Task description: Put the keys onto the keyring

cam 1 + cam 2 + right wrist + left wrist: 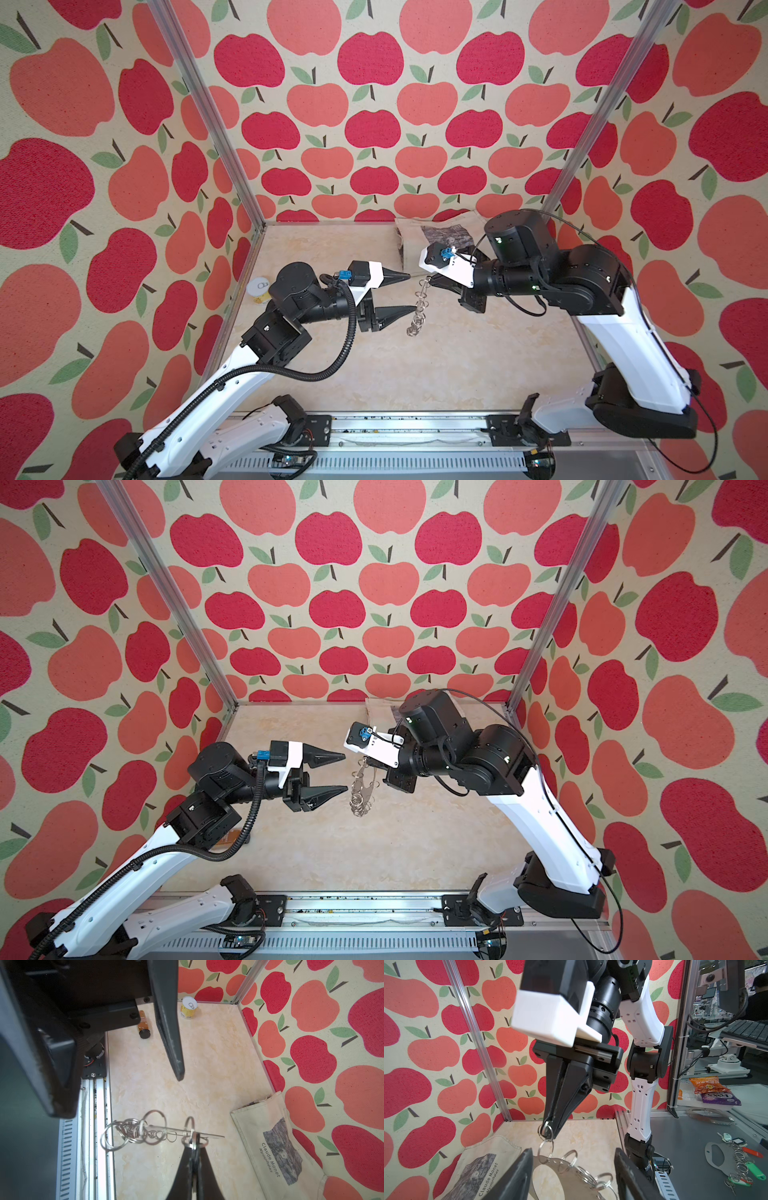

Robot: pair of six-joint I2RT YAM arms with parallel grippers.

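The keyring (418, 309) hangs in mid-cell from the R gripper (431, 281), a crescent plate w/ silver rings bunched along its outer edge; both top views show it (363, 789) dangling nearly vertical, rings clustered toward the low end. In the L wrist view its grey face (572, 1174) shows, and the R gripper (548, 1131) has its 2 fingers pressed together on 1 small ring, which links through a bigger ring at the plate's tip. The R wrist view has the plate edge-on (166, 1132), w/ the same pinch at the R gripper (194, 1144). The L gripper (413, 291) sits just beside the plate w/ jaws spread wide & nothing between the pads; its lower tip overlaps the rings in a top view (346, 772), but whether it touches can't be told. From the L wrist cam, the 2 fingers (522, 1176) flank the plate. Under it is the pale marbled table (415, 374). A cream tote bag (436, 241) printed "Claude Monet" lies at the back by the R arm. A yellow can (188, 1008) stands upright by the table's L edge, and a brown bottle (143, 1024) lies on its side near it, both well apart from the keyring.
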